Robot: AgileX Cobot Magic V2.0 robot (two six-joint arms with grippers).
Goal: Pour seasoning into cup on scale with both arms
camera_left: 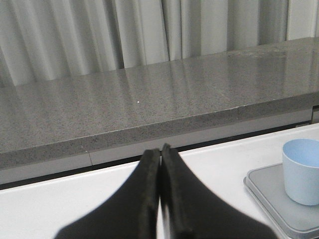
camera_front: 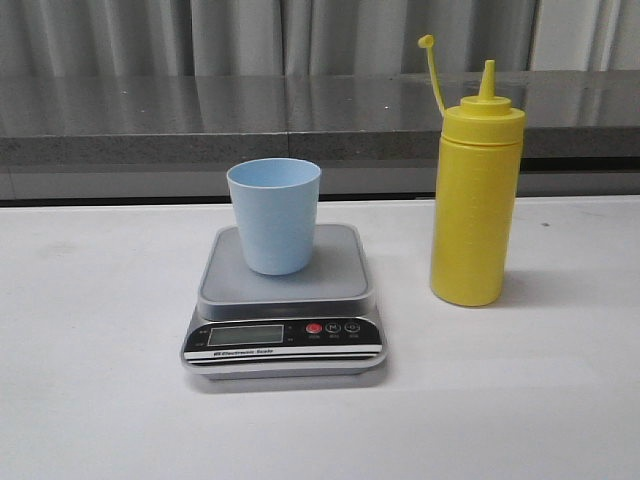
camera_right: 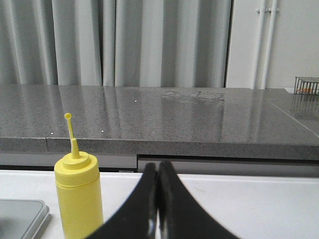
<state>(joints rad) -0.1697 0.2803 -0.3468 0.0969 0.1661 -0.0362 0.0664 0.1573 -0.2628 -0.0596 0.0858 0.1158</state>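
The pale blue cup (camera_front: 274, 213) stands upright on the silver-grey scale (camera_front: 285, 300) at the table's middle. The yellow seasoning bottle (camera_front: 474, 205) stands upright on the table to the right of the scale, its cap strap sticking up. Neither arm shows in the front view. My left gripper (camera_left: 160, 152) is shut and empty, to the left of the cup (camera_left: 302, 171) and the scale (camera_left: 279, 199). My right gripper (camera_right: 158, 167) is shut and empty, to the right of the bottle (camera_right: 79, 194); a corner of the scale (camera_right: 22, 214) shows beyond it.
A grey stone counter (camera_front: 300, 115) runs along the back of the white table (camera_front: 100, 400), with grey curtains behind it. A small wire rack (camera_right: 306, 85) sits on the counter's far right.
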